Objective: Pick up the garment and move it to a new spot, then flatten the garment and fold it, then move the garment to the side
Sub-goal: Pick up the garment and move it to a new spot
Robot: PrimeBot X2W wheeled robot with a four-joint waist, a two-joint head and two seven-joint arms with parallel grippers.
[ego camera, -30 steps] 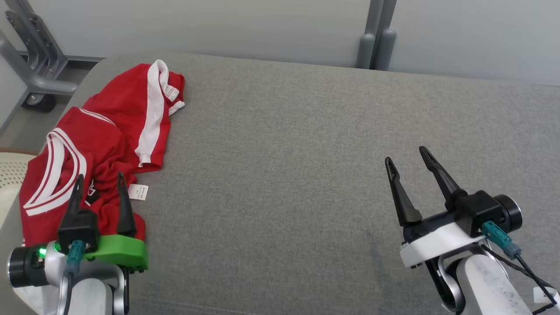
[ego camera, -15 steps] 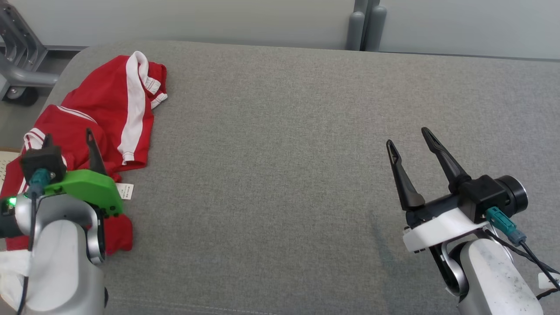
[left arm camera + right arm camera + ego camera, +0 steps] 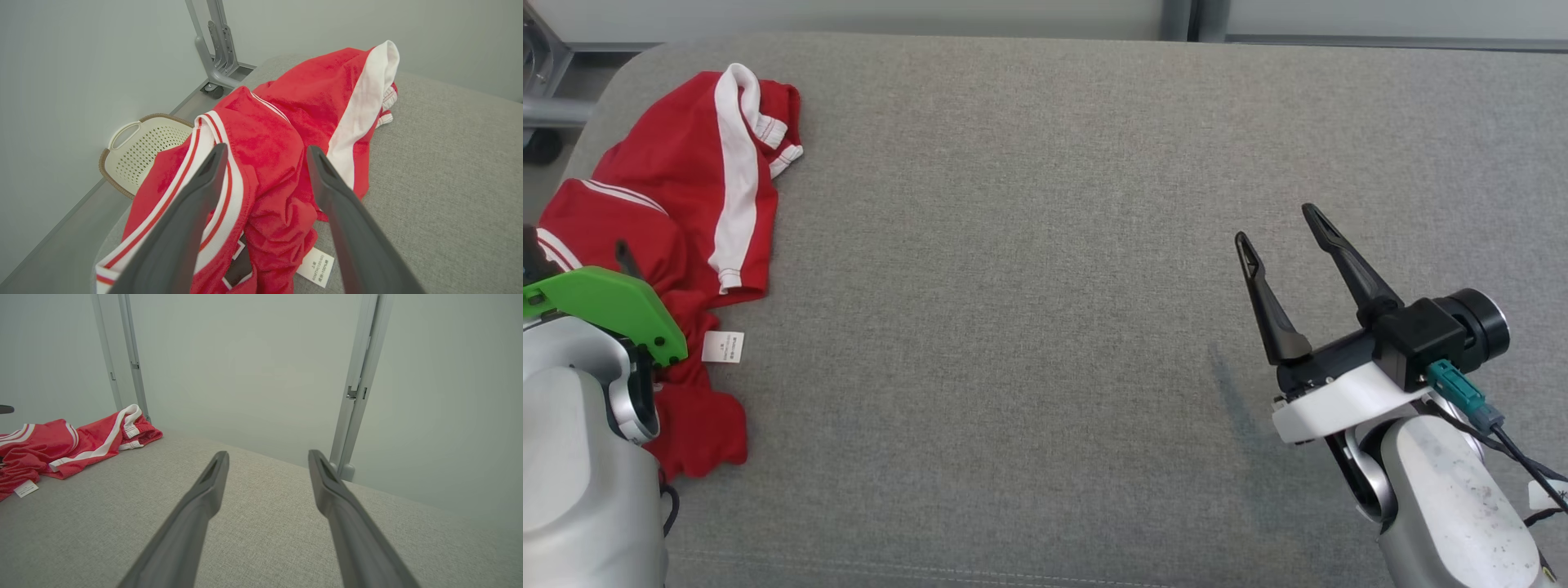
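1. The garment [image 3: 678, 180], red with white stripes, lies crumpled at the far left end of the grey padded surface [image 3: 1045, 245], close to its rounded corner.
2. A white label [image 3: 724, 346] sticks out from the right side of the garment and lies flat on the padding.
3. The left gripper [image 3: 266, 149] hangs over the garment with its two dark fingers spread wide. Red cloth shows in the gap between them and nothing is caught. The fingertips do not touch the cloth.
4. In the head view the green mount [image 3: 605, 302] of the left arm covers part of the garment's near left side.
5. The right gripper [image 3: 1275, 224] is over the right part of the padded surface, well apart from the garment. Its fingers are spread wide and it holds nothing.
6. In the right wrist view, bare padding and the pale wall show between the fingers, and the garment lies far off to the left.
7. In the left wrist view a cream perforated basket [image 3: 139, 151] stands on the floor just past the left end of the padding, beside the garment's striped edge.
8. A grey metal frame [image 3: 216, 61] with a small wheel stands by the wall beyond the garment.
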